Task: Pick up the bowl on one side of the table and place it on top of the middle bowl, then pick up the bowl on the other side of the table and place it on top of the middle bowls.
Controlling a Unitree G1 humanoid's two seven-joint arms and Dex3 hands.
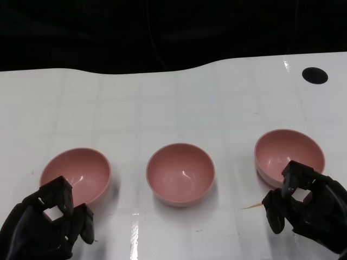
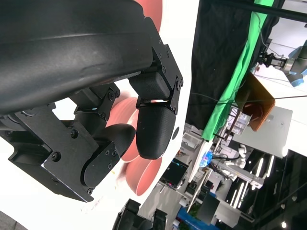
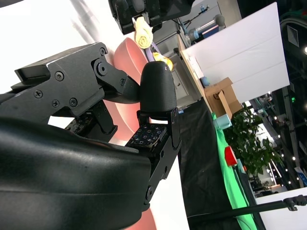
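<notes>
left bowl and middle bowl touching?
Apart. The head view shows a plain strip of white table between the left bowl and the middle bowl.

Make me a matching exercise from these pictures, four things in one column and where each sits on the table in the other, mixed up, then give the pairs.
Things
1. left pink bowl
2. middle pink bowl
3. right pink bowl
4. black round spot

Places
A. at the white table's far right corner
B. just ahead of the right hand
C. between the other two bowls, no hand near
D. just ahead of the left hand

Pairs: 1-D, 2-C, 3-B, 4-A
</notes>
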